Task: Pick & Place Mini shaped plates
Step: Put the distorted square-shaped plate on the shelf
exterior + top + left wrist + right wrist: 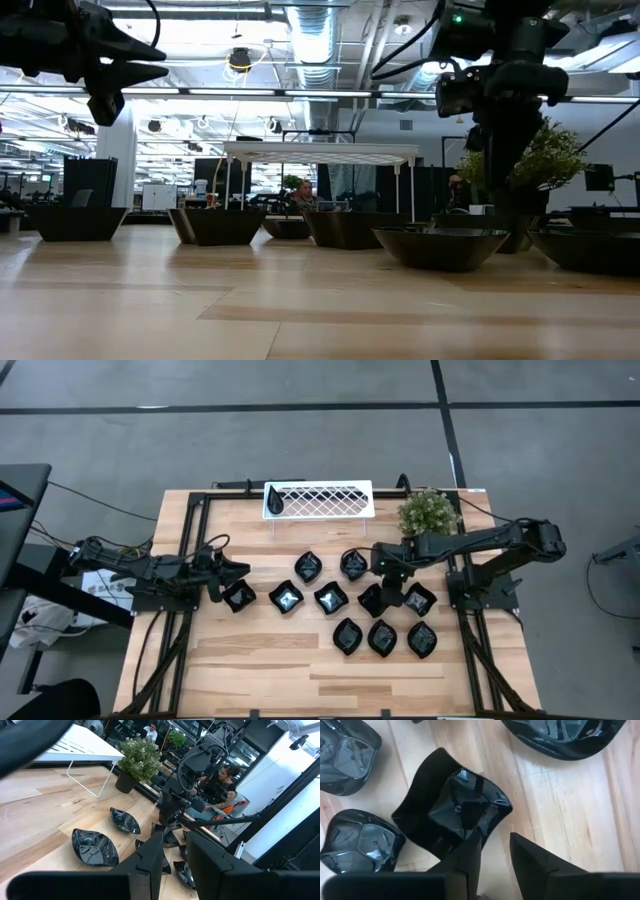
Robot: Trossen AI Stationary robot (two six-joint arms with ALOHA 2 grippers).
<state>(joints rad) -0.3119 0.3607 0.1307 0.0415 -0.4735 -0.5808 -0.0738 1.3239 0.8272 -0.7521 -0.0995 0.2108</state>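
Right gripper (492,852) is straddling a glossy black plate (455,807) rim, jaws parted, nothing clenched; slippery, rigid, likely brittle — pinching the rim suits.

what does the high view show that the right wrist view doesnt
Only the high view shows the whole layout: the white lattice tray and potted plant at the table's far edge, the left gripper by the leftmost mini plate, and the full spread of black plates.

Only the right wrist view shows close detail: the right gripper with a narrow gap between its fingers, directly over the rim of a square plate.

Both show that plate, its neighbouring black plates and the wooden table.
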